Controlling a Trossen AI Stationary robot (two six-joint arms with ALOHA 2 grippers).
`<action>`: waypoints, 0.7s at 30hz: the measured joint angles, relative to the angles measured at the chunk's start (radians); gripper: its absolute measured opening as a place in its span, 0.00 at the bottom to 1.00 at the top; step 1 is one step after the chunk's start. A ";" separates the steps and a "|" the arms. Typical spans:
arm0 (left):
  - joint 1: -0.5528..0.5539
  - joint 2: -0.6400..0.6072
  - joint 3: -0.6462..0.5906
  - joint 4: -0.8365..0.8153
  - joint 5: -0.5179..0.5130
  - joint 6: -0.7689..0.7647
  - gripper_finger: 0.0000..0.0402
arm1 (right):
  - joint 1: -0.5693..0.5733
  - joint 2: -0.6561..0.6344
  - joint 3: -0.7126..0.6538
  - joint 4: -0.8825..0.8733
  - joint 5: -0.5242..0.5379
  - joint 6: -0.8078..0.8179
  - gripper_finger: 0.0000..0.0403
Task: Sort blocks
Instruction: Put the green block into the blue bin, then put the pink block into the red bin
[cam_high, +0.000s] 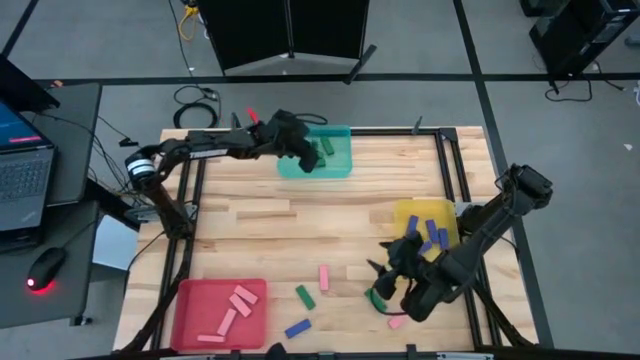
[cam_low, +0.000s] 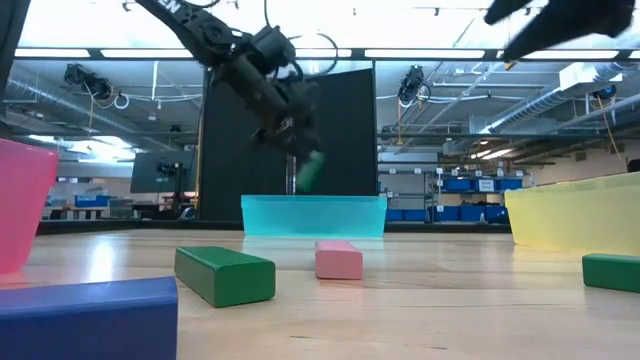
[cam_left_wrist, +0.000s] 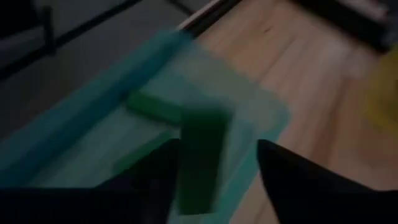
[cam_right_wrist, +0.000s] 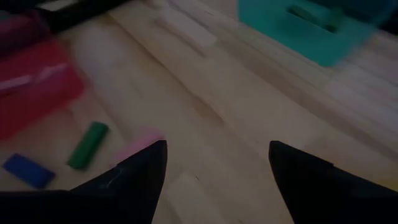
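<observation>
Left gripper (cam_high: 305, 152) spread wide over the teal tray (cam_high: 340, 165), green block (cam_left_wrist: 200, 158) between its fingers; right gripper (cam_high: 392, 275) open.

The left hand (cam_left_wrist: 214, 180) hangs over the teal tray (cam_left_wrist: 81, 106), its two dark fingers (cam_left_wrist: 292, 180) spread apart. A green block (cam_left_wrist: 200, 158) sits between them, apparently loose. Another green block (cam_left_wrist: 155, 104) lies in the tray. Pale wooden bench (cam_left_wrist: 298, 68) runs beside.

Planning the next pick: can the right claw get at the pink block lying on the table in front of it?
Probably yes. The right claw is open, and nothing lies between it and the pink block.
</observation>
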 joint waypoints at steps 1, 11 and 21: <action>-0.002 -0.010 0.003 0.006 0.009 0.001 0.61 | -0.009 0.000 0.000 0.033 0.000 -0.039 0.73; -0.086 -0.255 0.002 -0.049 0.010 0.014 0.73 | -0.104 0.038 0.000 0.249 -0.076 -0.205 0.72; -0.392 -0.583 0.002 -0.172 -0.159 0.031 0.64 | -0.243 0.248 0.000 0.491 -0.305 -0.205 0.78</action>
